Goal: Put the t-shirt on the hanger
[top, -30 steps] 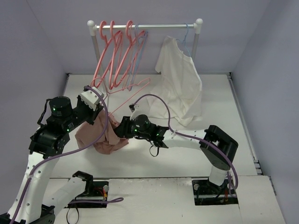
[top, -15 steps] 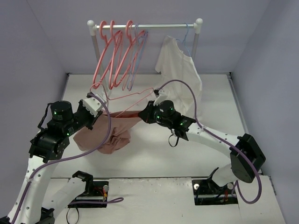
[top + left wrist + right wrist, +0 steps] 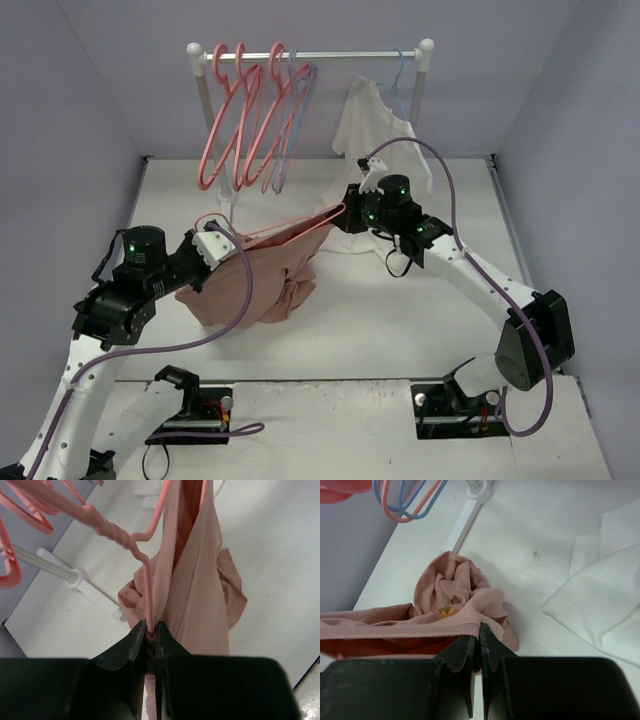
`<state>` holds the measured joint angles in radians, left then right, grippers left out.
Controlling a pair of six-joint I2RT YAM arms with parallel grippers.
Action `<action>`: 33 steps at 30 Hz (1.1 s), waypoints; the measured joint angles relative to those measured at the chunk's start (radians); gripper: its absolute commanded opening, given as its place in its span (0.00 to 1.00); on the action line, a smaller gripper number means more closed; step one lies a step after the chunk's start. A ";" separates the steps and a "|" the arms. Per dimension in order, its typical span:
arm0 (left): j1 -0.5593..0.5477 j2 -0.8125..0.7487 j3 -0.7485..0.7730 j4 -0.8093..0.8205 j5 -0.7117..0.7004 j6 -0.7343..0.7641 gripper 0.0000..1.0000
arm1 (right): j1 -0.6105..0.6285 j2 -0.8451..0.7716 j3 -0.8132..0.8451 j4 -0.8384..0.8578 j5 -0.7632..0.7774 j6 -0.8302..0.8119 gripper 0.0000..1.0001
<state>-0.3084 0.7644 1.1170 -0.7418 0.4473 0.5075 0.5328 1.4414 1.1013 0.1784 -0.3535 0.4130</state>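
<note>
Left jaws are clamped shut on the hanger [image 3: 118,531] wire, with the t-shirt [image 3: 262,288] ribbed edge pinched in beside it. Right jaws are closed on the same ribbed edge, pulling the opening taut between the arms. The shirt bulk sags onto the worktop [image 3: 420,320]. To do this step well, probably keep the tension even, feed the far hanger shoulder into the opening, and avoid yanking the rib out of the right pinch.

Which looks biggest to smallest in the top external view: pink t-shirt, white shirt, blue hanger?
1. Pink t-shirt and white shirt: too alike to rank.
2. Blue hanger, only its top showing.
</note>
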 measured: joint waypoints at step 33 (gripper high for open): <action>-0.080 0.249 0.178 -0.025 -0.308 0.195 0.00 | -0.062 0.000 0.313 -0.345 -0.047 -0.234 0.00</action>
<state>-0.3885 1.0138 1.2952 -0.7667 0.1397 0.7025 0.4706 1.4418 1.4139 -0.1664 -0.4009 0.1793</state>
